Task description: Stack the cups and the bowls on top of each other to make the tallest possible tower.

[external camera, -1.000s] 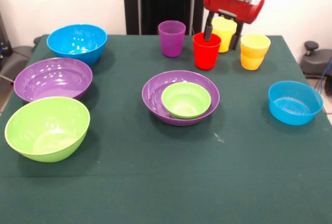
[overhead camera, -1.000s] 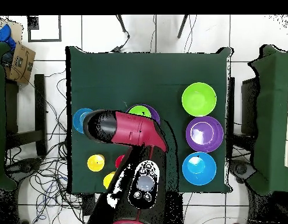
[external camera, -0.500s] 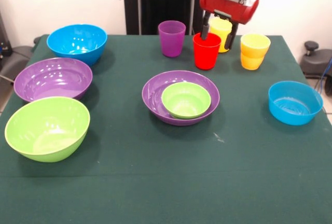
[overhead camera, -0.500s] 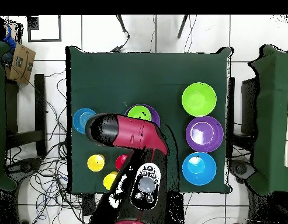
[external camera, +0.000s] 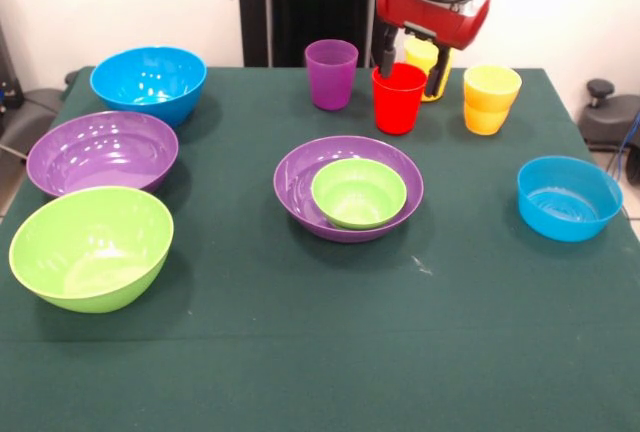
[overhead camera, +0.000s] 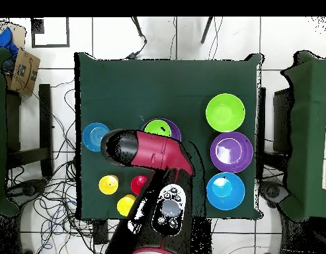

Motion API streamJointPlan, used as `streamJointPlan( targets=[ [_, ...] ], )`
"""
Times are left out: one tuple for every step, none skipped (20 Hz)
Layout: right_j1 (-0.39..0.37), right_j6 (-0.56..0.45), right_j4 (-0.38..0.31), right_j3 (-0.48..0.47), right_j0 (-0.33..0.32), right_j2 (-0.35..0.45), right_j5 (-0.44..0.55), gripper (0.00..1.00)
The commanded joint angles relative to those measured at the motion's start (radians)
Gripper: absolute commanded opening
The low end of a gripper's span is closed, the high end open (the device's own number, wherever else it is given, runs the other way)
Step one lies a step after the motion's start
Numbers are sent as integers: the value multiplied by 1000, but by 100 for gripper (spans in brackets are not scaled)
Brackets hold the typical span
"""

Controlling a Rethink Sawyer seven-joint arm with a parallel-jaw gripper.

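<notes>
In the front view the tool (external camera: pixel 411 60) hangs in line with the red cup (external camera: pixel 398 98) at the far side of the green-covered desk (external camera: pixel 320 352). Its 2 dark fingers (external camera: pixel 436 74) stand apart, 1 lining up with the cup's left rim and 1 with its right rim in that view; whether either finger touches the plastic cannot be told. The red cup stands upright on the desk.

Just left of it stands the purple cup (external camera: pixel 331 73). Behind the tool is 1 yellow cup (external camera: pixel 422 57), partly hidden by the fingers, and to the right stands another yellow cup (external camera: pixel 491 98).

Near the middle of the desk sits a large purple bowl (external camera: pixel 300 182) with the small green bowl (external camera: pixel 358 192) resting inside it, toward its near right side. Well to the right, alone, is the small blue bowl (external camera: pixel 569 197).

Along the left side are 3 large bowls in a row: the blue bowl (external camera: pixel 148 82) farthest, a second purple bowl (external camera: pixel 102 153) in the middle, and the lime green bowl (external camera: pixel 91 247) nearest, tilted a little. The purple and lime bowls look close together, perhaps touching.

From overhead, the arm (overhead camera: pixel 149 151) covers part of the middle bowls, and the red cup (overhead camera: pixel 138 183) shows just beside it.
</notes>
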Motion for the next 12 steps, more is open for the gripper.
streamJointPlan(
  targets=[
    [55, 83, -6, 1, -27, 97, -31, 100],
    [57, 84, -7, 0, -27, 96, -33, 100],
    [60, 85, -8, 2, -27, 97, -39, 100],
    [63, 86, -8, 2, -27, 98, -44, 100],
    [64, 88, -9, 4, -26, 98, -48, 100],
    [64, 90, -9, 6, -24, 99, -51, 100],
    [62, 92, -9, 9, -23, 99, -53, 100],
    [62, 94, -9, 8, -21, 96, -50, 100],
    [58, 95, -10, 11, -19, 94, -47, 100],
    [57, 97, -10, 11, -16, 92, -44, 100],
    [54, 97, -10, 15, -16, 91, -43, 100],
    [56, 96, -11, 15, -18, 91, -46, 100]
  ],
)
